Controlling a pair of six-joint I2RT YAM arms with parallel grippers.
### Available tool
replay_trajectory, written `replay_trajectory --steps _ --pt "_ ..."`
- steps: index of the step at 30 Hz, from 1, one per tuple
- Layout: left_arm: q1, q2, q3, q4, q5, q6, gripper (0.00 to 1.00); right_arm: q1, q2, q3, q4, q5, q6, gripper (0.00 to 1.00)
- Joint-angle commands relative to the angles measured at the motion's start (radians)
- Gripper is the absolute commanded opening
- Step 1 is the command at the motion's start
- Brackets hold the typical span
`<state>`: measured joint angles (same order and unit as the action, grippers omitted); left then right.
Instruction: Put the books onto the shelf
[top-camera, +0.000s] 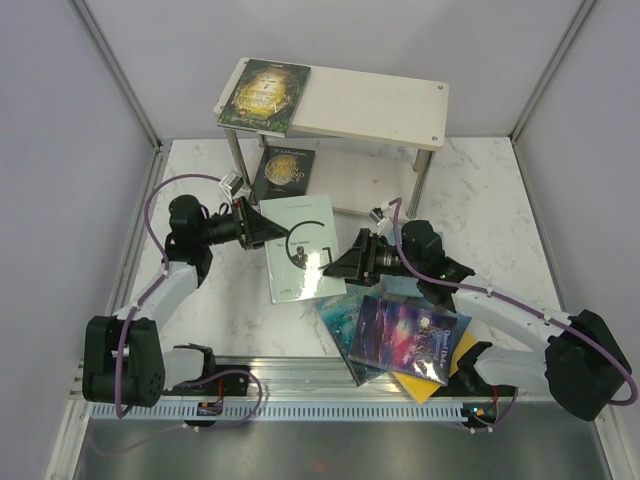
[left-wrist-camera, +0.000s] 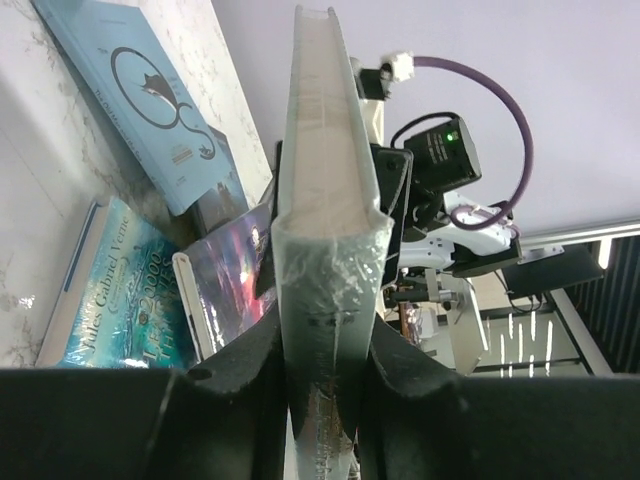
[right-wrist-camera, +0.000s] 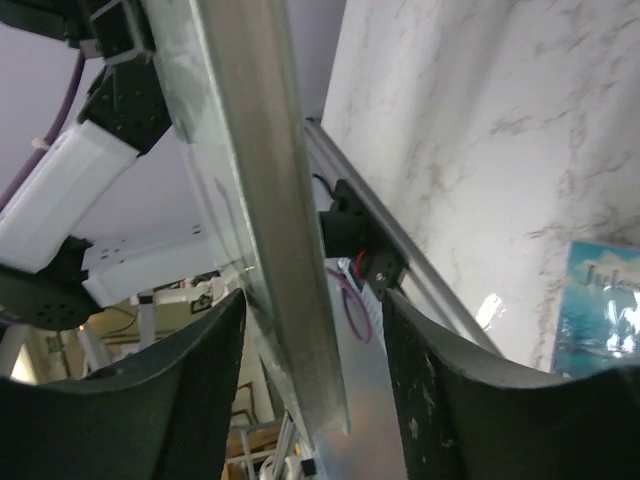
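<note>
This is a robot test cell in a lab. Plain pale walls (top-camera: 50, 200) on metal frame posts (top-camera: 113, 70) close a marble-look table (top-camera: 490, 210) at 9, 12 and 3 o'clock. At 6 o'clock a slotted metal rail (top-camera: 350, 410) carries a left arm (top-camera: 160, 290) and a right arm (top-camera: 520, 320) with purple cables (top-camera: 148, 215).

White book (top-camera: 300, 262), black swirl; purple-blue galaxy book (top-camera: 405, 335); yellow book (top-camera: 424, 386); white marbled table (top-camera: 205, 300).

A white marble-patterned tabletop (top-camera: 500, 200) is noted, enclosed by pale grey walls (top-camera: 60, 180) with silver corner struts (top-camera: 114, 70). A slotted aluminium rail (top-camera: 340, 410) is fitted along its near edge.
</note>
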<state>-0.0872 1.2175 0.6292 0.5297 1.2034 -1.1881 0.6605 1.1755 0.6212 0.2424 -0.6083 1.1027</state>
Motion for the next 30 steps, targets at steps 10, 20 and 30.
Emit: replay_trajectory --steps 10,20,30 --pt "0.0 0.01 0.047 -0.136 -0.155 0.004 0.02 0.024 -0.022 -0.035 0.258 -0.028 0.128 0.0" --pt "0.084 -0.102 0.254 -0.897 -0.511 0.467 1.0 0.019 0.051 -0.049 0.451 0.097 0.281 0.0" --pt "0.138 -0.28 0.268 -1.234 -0.844 0.639 1.0 -0.012 0.323 0.205 0.538 0.142 0.335 0.0"
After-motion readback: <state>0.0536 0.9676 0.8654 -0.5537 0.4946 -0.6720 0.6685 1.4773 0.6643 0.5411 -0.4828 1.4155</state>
